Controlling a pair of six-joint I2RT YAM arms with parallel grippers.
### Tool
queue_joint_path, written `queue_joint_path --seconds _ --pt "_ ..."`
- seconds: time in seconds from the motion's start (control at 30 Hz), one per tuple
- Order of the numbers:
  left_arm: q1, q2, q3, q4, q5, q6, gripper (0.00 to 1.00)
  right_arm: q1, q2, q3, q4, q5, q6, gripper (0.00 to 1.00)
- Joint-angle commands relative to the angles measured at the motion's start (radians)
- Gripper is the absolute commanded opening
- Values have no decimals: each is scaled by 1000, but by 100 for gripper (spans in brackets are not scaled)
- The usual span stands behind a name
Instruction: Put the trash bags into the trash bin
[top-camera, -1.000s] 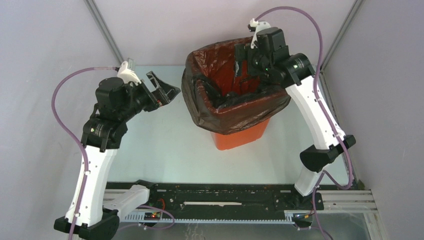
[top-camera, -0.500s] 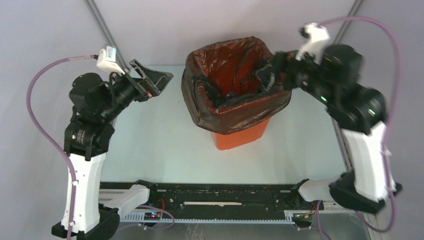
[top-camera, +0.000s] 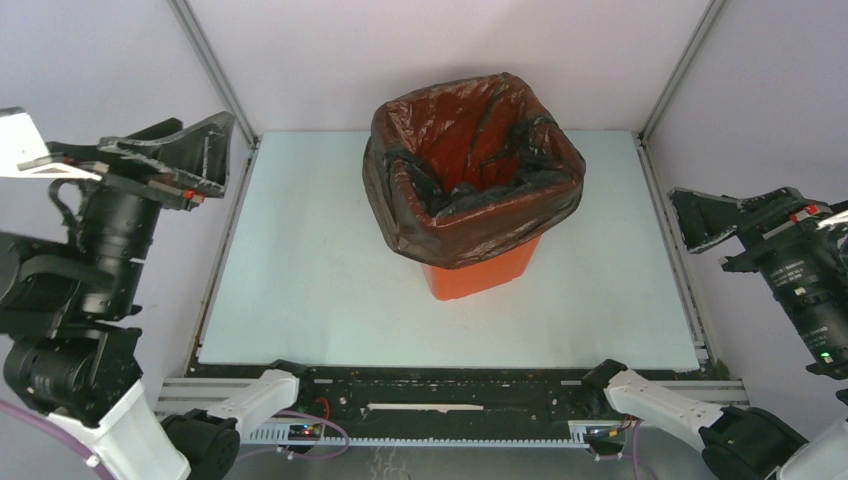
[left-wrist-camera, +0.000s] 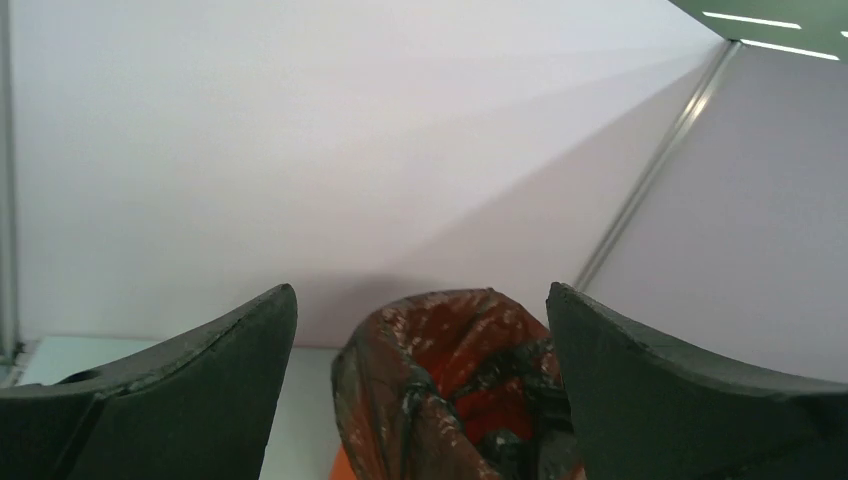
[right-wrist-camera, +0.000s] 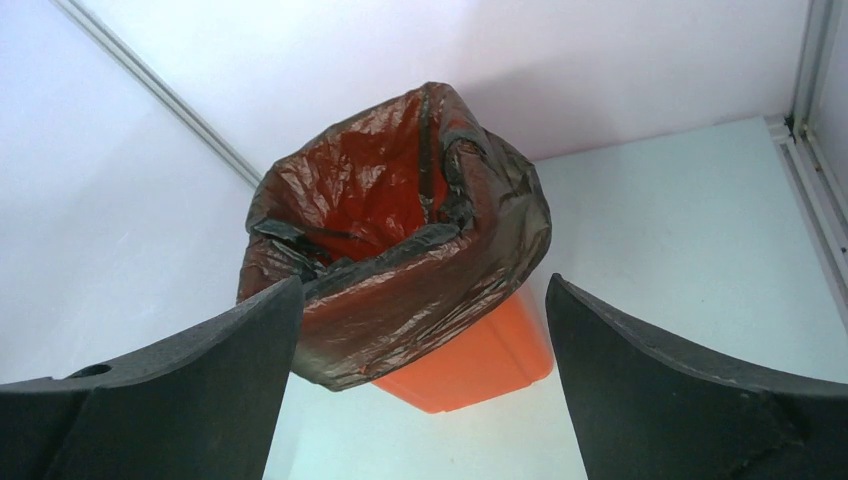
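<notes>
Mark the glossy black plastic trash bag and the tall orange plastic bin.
glossy black plastic trash bag (top-camera: 470, 230), top external view, front overhang.
tall orange plastic bin (top-camera: 480, 275), top external view, bare front wall.

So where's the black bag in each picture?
Top external: the black bag is in the middle, toward the back.
Left wrist: black bag at bottom centre.
Right wrist: black bag left of centre.
Shared landmark: the orange bin it drapes over.
</notes>
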Motion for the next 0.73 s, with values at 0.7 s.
queue_joint_path --seconds 0.7 --pt "5 -35 -63 -7 -92 18 100 1 127 60 -14 -26 23 100"
